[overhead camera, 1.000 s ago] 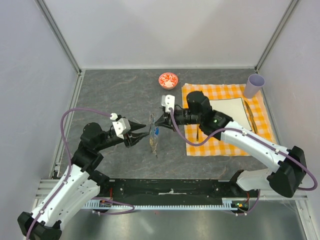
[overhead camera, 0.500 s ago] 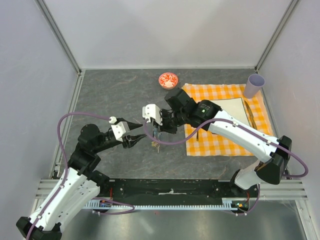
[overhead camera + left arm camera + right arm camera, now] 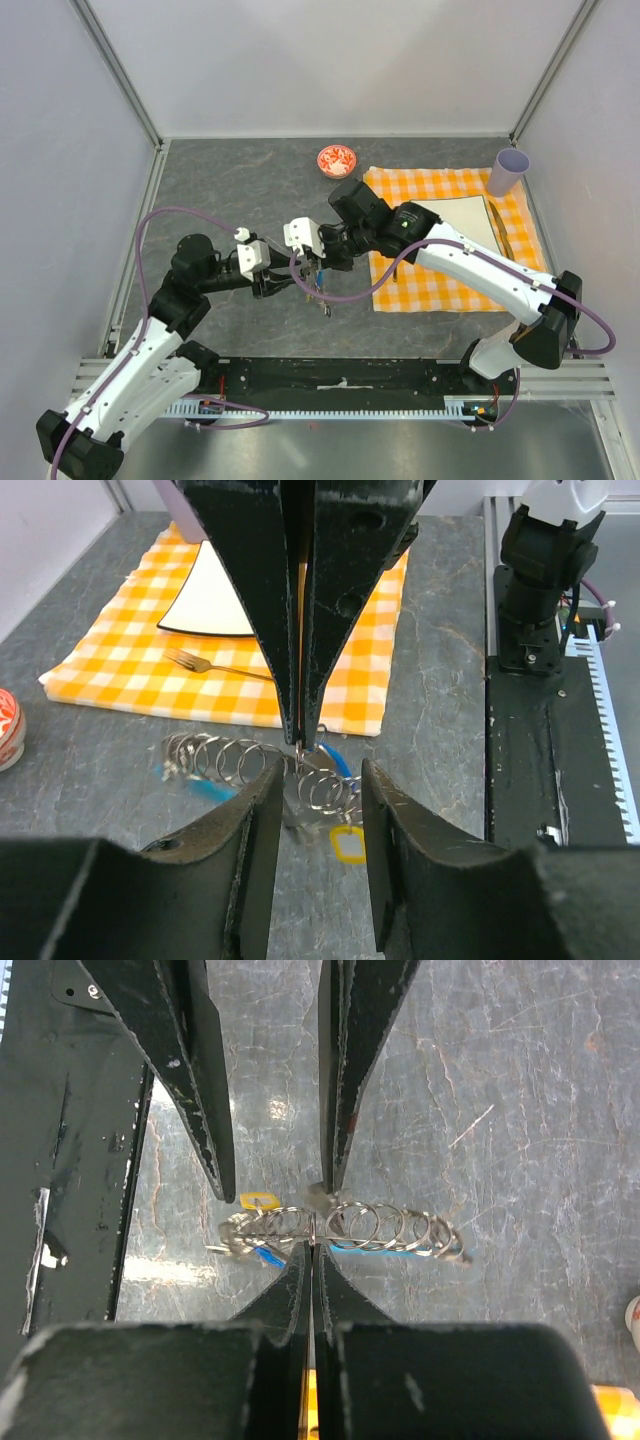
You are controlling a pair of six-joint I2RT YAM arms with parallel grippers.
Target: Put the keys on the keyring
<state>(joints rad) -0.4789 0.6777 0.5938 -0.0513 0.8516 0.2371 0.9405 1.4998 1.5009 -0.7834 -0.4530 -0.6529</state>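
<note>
Two arms rise from a black base plate (image 3: 280,375) at the 6 o'clock edge of a grey, stone-patterned worktop (image 3: 230,190), boxed in by pale walls and aluminium posts.

At mid-worktop the grippers meet tip to tip. The left gripper (image 3: 322,772), reaching toward 3 o'clock, stands partly open. Its fingers straddle the keys (image 3: 300,805) with a gap on each side and grip nothing. The right gripper (image 3: 312,1252), coming in from the 2 o'clock side, is closed tight, pinching the wire of the keyring (image 3: 385,1225).

The keyring reads as a row of wire loops, held in the air well above the worktop. From above, its long axis runs roughly 12 to 6, with the keys bunched at the 6 o'clock end and its blue strip (image 3: 372,1248) toward 12.

Farther off, at 3 o'clock, lies an orange checked cloth (image 3: 450,280) with a fork (image 3: 215,666). A bowl (image 3: 337,160) sits at 12 and a cup (image 3: 508,172) at 2.
</note>
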